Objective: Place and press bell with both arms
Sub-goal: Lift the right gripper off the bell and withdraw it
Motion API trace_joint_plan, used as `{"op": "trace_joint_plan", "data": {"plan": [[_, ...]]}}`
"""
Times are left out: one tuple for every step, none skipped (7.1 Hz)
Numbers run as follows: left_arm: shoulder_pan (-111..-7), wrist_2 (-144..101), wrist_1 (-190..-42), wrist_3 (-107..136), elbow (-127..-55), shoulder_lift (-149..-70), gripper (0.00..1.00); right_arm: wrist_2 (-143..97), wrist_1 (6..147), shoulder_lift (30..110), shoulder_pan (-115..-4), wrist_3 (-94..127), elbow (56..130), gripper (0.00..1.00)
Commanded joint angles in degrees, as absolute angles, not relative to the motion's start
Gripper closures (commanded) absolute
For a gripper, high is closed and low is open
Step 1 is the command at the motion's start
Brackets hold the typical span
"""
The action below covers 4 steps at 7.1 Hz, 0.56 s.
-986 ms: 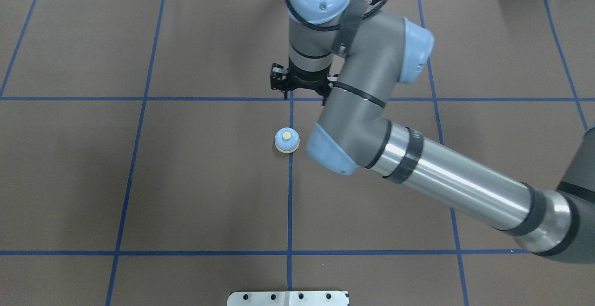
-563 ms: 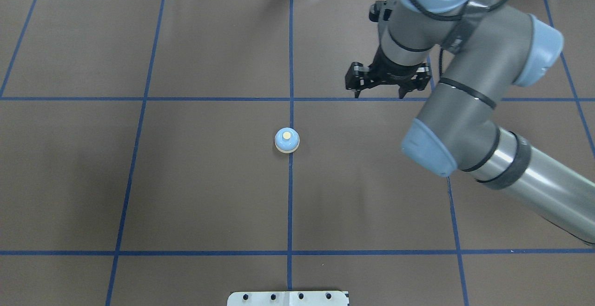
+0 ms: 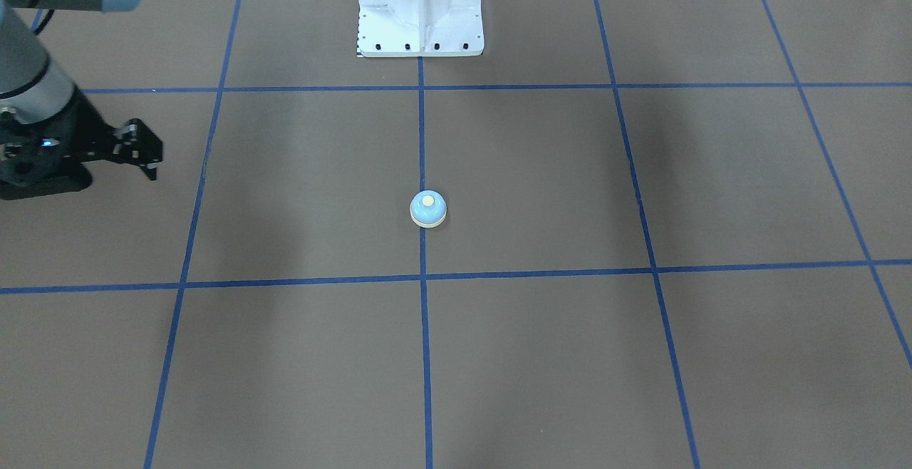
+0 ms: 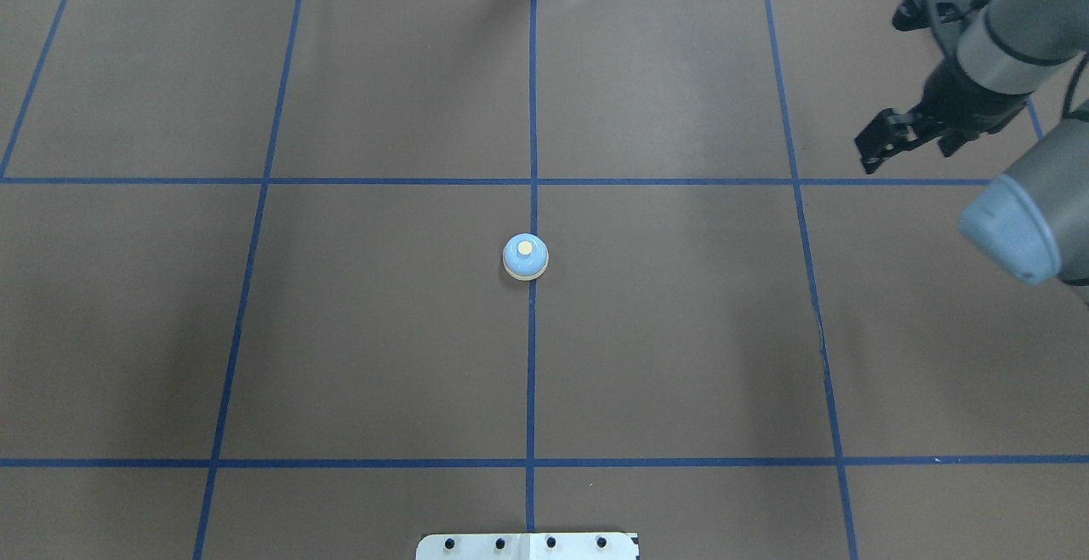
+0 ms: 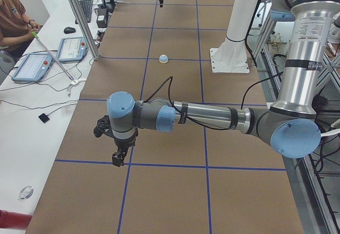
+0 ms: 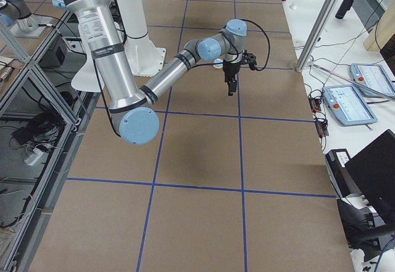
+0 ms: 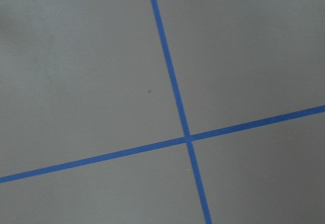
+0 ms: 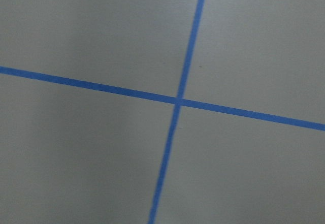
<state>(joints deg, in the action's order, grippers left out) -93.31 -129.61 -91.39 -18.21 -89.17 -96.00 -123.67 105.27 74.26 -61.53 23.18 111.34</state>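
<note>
The light-blue bell (image 4: 525, 256) with its cream button stands upright on the brown mat at the table's centre, on the middle blue tape line. It also shows in the front view (image 3: 428, 209) and the left side view (image 5: 164, 59). My right gripper (image 4: 915, 147) hangs open and empty over the far right of the table, well away from the bell. One of its fingers (image 3: 139, 150) shows in the front view. My left gripper (image 5: 117, 157) shows only in the left side view, far off to the bell's left; it is open and empty. Both wrist views show only mat and tape.
The white bolted pedestal (image 4: 527, 545) stands at the near edge of the mat, and it also shows in the front view (image 3: 420, 6). Blue tape lines (image 4: 532, 373) grid the mat. Cables lie along the far edge. An operator's desk with tablets (image 5: 32, 67) runs along that far side.
My right arm has swung from above the table's centre, just behind the bell, out to the far right. The bell has not moved.
</note>
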Motion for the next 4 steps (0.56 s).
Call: {"op": "trace_joint_plan", "data": {"plan": [[-94.6,-131.9,-92.3,-20.6,-89.1,-92.2,0.00,-129.1,104.9,82.1,-72.5,6.6,108.4,0.00],[-94.6,-131.9,-92.5,-20.5,-89.5,-91.1,0.00,-130.7,104.8,85.9,-76.9,-1.1,107.8,0.00],[-94.5,-131.6,-92.9,-20.2,-90.3,-91.0,0.00,-130.6,104.6,89.6,-81.1,-4.7,106.8,0.00],[-94.3,-131.6,-93.1,-17.8,-90.7,-91.1,0.00,-130.3,104.5,90.3,-82.0,-4.7,104.9,0.00]]}}
